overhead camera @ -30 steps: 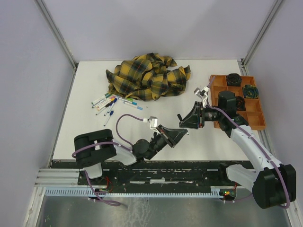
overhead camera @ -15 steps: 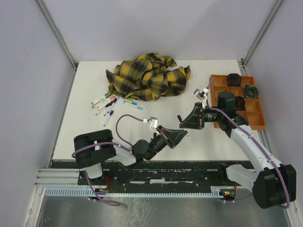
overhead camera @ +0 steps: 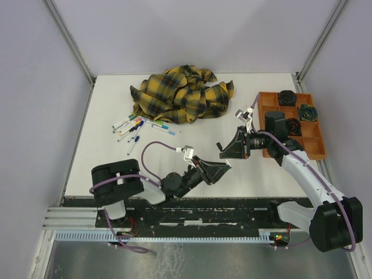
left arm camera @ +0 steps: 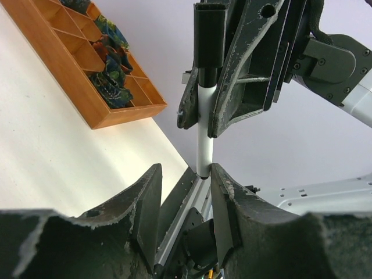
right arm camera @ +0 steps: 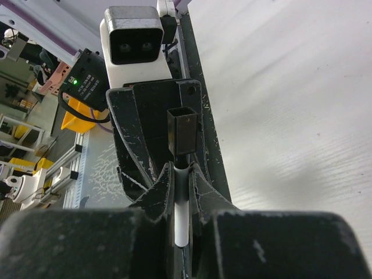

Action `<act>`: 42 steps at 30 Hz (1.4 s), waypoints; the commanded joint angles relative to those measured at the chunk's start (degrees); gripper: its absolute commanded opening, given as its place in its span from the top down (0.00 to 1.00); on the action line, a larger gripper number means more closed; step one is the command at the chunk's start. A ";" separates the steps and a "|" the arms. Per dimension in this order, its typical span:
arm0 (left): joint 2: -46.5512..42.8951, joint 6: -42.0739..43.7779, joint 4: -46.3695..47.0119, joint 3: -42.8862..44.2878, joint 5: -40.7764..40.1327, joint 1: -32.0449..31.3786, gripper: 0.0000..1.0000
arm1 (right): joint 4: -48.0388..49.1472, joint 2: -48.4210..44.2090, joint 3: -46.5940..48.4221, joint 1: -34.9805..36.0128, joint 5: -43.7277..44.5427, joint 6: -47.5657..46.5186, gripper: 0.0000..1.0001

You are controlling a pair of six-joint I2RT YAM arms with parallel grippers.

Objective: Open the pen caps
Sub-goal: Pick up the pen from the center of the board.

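Table (overhead camera: 116, 168) — left end effector (left arm camera: 185, 177) unclenched, right end effector (right arm camera: 181, 174) clamps pen (left arm camera: 203, 128)

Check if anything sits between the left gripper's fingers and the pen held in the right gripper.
Nothing visible does. The right gripper is shut on the white pen, whose free end sits in the gap of the open left gripper, with nothing between it and either finger.

Cloth (overhead camera: 181, 95) at back of table (overhead camera: 104, 163); pens (overhead camera: 136, 127) just before its left part; tray (overhead camera: 314, 152) at right edge; left end effector (overhead camera: 226, 167) facing right end effector (overhead camera: 222, 154) near front centre, pen (left arm camera: 203, 125) between.
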 commanded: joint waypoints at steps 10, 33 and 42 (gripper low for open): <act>1.84 -1.04 8.13 3.55 -0.48 0.16 0.57 | 0.91 -0.18 2.66 0.19 -1.85 -1.44 0.95; 0.50 0.21 10.68 3.56 -0.92 1.21 0.97 | -0.72 -0.61 2.39 0.24 -2.44 -3.13 0.73; -0.19 0.19 10.64 3.73 -0.68 1.55 0.97 | -0.67 -1.06 1.95 0.53 -2.27 -3.87 0.73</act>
